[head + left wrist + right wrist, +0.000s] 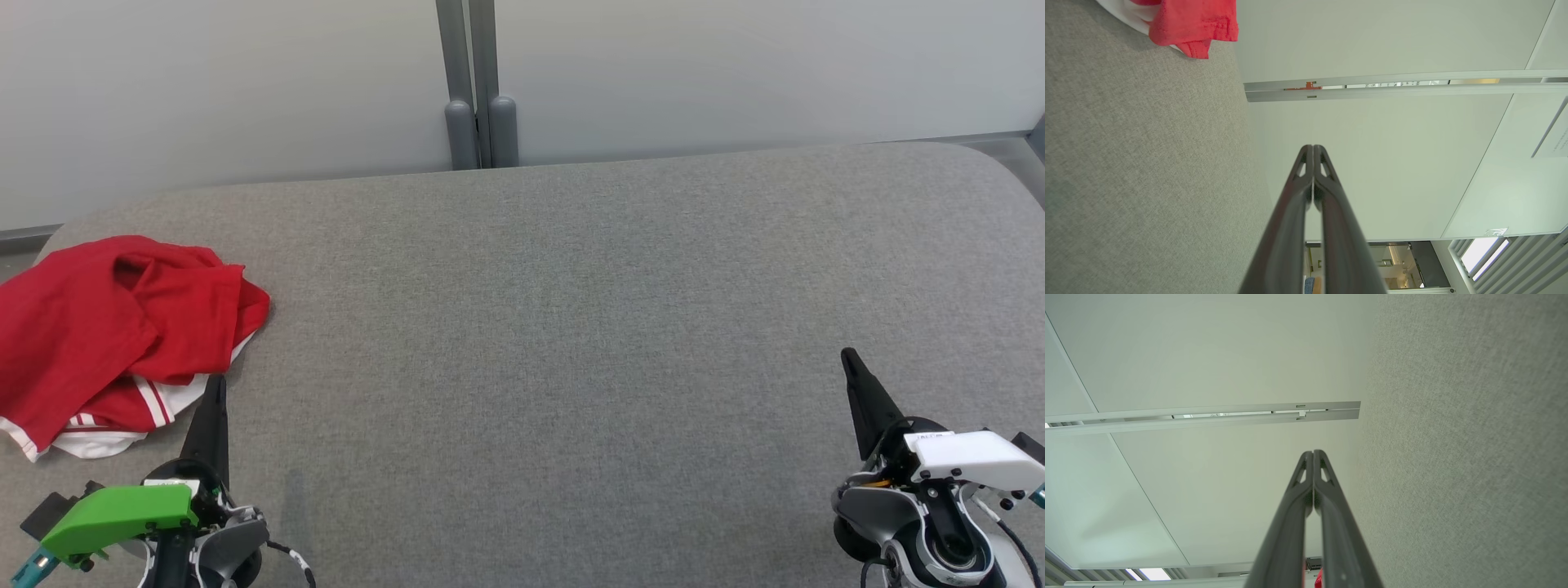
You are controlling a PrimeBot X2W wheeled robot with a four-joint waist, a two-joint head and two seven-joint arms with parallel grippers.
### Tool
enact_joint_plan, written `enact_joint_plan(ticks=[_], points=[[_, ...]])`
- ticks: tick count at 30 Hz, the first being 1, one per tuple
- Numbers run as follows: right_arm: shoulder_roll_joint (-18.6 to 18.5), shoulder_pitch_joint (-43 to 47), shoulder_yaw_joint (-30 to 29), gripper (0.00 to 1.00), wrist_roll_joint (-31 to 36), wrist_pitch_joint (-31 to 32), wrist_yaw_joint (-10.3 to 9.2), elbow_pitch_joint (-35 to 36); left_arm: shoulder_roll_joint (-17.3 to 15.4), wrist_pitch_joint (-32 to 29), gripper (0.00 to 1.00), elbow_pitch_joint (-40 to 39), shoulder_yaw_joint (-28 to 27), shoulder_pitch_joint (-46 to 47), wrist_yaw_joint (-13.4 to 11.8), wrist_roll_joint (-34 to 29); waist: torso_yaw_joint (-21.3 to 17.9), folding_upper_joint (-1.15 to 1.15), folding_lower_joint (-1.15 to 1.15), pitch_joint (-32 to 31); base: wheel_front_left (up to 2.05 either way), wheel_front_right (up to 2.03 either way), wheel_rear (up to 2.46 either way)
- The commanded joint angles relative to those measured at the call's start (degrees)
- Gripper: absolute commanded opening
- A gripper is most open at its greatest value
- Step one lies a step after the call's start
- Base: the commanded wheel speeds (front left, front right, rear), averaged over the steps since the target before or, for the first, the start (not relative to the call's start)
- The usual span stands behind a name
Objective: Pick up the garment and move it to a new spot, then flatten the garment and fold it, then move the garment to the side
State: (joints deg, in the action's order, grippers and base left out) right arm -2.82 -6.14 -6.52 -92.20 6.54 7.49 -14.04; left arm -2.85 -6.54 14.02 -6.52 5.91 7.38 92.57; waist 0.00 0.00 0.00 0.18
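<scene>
Zero steps done: garment (114, 327) lies crumpled just beside left gripper (217, 388), right gripper (851, 359) well apart, both clenched empty. Next, likely: left opens, grabs.

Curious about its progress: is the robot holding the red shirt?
No, the red shirt lies crumpled on the grey table; the left gripper and right gripper are shut, empty.

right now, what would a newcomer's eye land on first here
A crumpled red garment with white trim, bunched at the left edge of the grey table. Then two shut pincers at the bottom corners: the left pincer close beside the garment, the right pincer far from it.
</scene>
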Motion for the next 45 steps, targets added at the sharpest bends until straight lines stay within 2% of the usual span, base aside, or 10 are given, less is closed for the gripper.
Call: enact_joint_plan(ticks=[1, 45], points=[[-0.11, -0.31, 0.06, 0.00, -0.43, 0.11, 0.00, -0.06, -0.10, -0.08, 0.00, 0.07, -0.02, 0.91, 0.31, -0.44, 0.00, 0.00, 0.00, 0.00, 0.00, 0.00, 0.00], [-0.11, -0.31, 0.06, 0.00, -0.43, 0.11, 0.00, -0.06, -0.10, -0.08, 0.00, 0.07, -0.02, 0.92, 0.32, -0.44, 0.00, 0.00, 0.00, 0.00, 0.00, 0.00, 0.00]])
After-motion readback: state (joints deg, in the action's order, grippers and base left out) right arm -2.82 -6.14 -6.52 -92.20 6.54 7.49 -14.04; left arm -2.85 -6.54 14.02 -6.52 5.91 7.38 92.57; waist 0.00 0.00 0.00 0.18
